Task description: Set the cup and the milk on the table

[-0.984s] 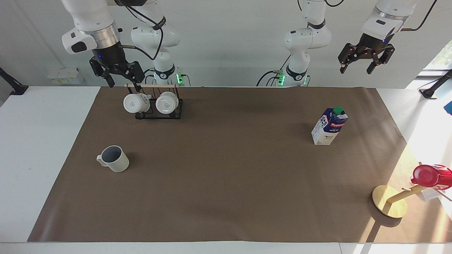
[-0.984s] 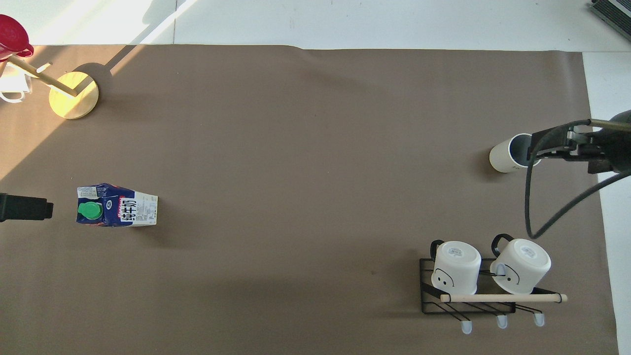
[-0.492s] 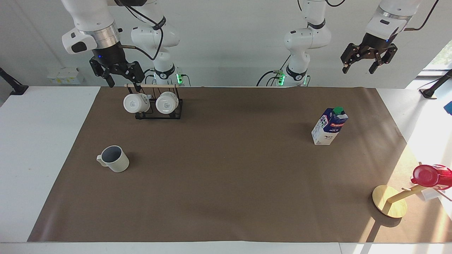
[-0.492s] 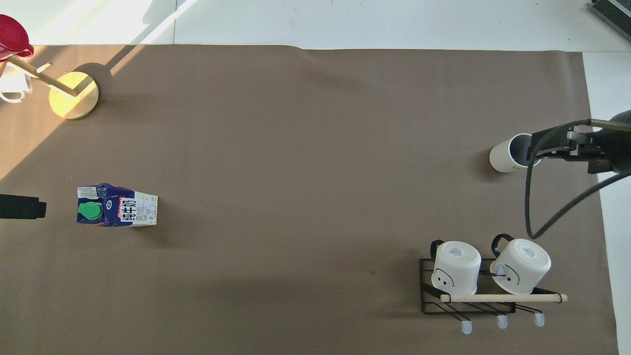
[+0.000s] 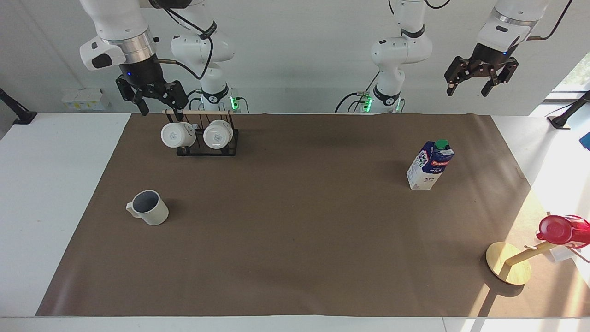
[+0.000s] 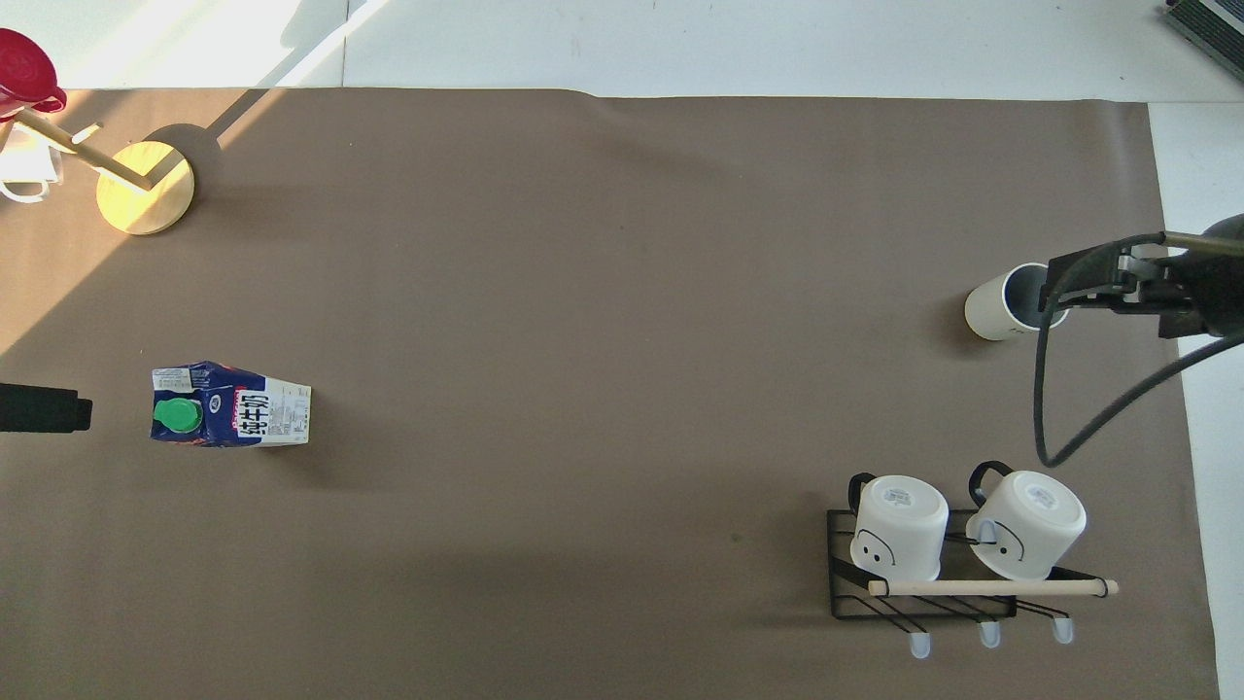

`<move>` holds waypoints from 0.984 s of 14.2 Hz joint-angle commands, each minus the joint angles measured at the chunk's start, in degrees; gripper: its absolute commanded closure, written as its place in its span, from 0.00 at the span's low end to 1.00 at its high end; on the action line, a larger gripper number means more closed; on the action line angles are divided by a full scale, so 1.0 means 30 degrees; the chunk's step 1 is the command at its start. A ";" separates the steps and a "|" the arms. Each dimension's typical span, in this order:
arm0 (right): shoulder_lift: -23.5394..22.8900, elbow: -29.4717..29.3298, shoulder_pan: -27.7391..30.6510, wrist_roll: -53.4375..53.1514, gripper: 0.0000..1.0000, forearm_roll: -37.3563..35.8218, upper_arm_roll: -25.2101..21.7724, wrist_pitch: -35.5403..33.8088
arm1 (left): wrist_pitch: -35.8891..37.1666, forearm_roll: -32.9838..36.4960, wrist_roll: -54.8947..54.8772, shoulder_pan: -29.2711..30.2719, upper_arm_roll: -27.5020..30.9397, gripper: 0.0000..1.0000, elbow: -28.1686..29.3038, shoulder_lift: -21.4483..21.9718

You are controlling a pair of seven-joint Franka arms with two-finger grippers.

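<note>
**Both claws up and empty; cup and milk already stand on the bench**

Over the last second you can see very little change: the left claw [image 5: 480,79] has moved a touch and now hangs over the bench edge nearest the robots at the left arm's end, while the right claw [image 5: 152,96] has barely shifted above the black mug rack [image 5: 206,138] with its two white mugs. Both claws are spread and carry nothing. I read that as both arms having withdrawn, so the task looks finished or close to it.

The milk [image 5: 430,165], nearer the robots, stands upright on the brown mat toward the left arm's end; it is dark blue above, white below, with a red label and green cap. The cup [image 5: 149,208], farther out toward the right arm's end of the bench [image 5: 41,193], sits upright, cream outside and grey-blue inside, its handle toward that end.
</note>
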State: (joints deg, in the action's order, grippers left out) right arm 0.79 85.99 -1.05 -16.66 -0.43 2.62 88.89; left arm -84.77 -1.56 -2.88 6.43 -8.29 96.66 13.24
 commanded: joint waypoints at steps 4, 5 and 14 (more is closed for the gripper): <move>0.0088 0.0311 0.0351 -0.0043 0.00 -0.0325 0.0094 0.0544 | 0.0452 -0.0299 -0.0065 0.0084 -0.0136 0.00 -0.0432 -0.0078; 0.0059 0.0311 0.0438 -0.0014 0.00 -0.0297 0.0094 0.0573 | 0.0481 -0.0299 -0.0065 0.0084 -0.0107 0.00 -0.0432 -0.0078; -0.2691 -0.0101 0.1756 0.2297 0.00 -0.0413 0.0065 0.3556 | 0.0365 -0.0299 0.0052 0.0054 -0.0136 0.00 -0.0227 0.0010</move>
State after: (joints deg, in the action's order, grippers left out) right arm -4.87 85.97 2.85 -12.53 -0.65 2.43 96.70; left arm -84.72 -1.57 -2.88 6.42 -8.57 96.66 13.24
